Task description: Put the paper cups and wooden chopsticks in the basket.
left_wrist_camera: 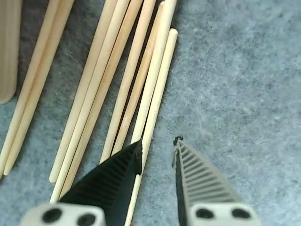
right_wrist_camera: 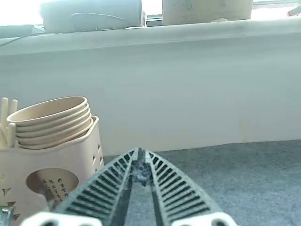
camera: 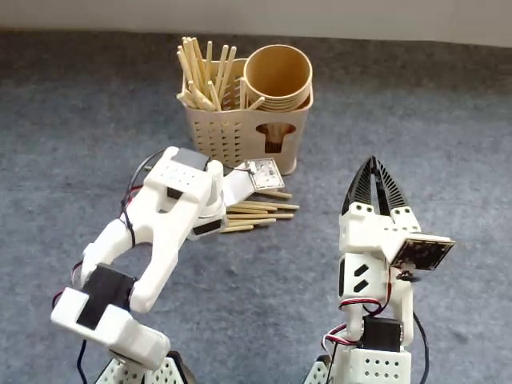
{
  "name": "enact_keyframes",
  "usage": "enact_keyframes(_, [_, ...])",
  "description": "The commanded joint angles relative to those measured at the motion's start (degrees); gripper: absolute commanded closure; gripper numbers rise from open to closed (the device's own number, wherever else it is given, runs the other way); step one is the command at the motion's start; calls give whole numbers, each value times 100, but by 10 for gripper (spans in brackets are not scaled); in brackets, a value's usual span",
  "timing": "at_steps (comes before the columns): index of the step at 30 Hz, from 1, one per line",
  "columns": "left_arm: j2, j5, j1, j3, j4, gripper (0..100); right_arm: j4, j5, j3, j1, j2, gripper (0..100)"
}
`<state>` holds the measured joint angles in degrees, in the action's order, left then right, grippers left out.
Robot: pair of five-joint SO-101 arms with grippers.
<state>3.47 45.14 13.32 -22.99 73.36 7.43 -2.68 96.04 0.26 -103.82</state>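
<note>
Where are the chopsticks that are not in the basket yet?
In the high view the loose chopsticks lie on the grey carpet just in front of the basket, right at the left gripper.

We see a cream basket [camera: 232, 136] at the upper middle of the high view, its wall dotted with rows of small holes. The paper cups [camera: 278, 76] in it are tan, and the chopsticks [camera: 256, 212] below it are pale wood. The carpet [camera: 448, 136] is speckled blue-grey. The left arm [camera: 160, 224] and right arm [camera: 368, 240] are white with black parts. The right gripper [camera: 374, 164], lower right, is black and ribbed.
</note>
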Motion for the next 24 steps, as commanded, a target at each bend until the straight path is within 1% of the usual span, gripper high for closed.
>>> enact_keyframes(1, [92, 35, 57, 330, 18, 874, 22, 105, 875, 13, 40, 993])
enact_keyframes(7, [101, 35, 66, 277, 9, 874, 22, 105, 875, 13, 40, 993])
enact_keyframes(12, [145, 35, 57, 127, -369, 874, 22, 105, 875, 13, 40, 993])
enact_keyframes(18, [752, 35, 75, 75, -571, 877, 22, 105, 875, 13, 40, 993])
enact_keyframes(21, [980, 26, 66, 180, -554, 913, 22, 105, 875, 13, 40, 993])
enact_keyframes(24, [1024, 26, 84, 242, -440, 923, 22, 105, 875, 13, 40, 993])
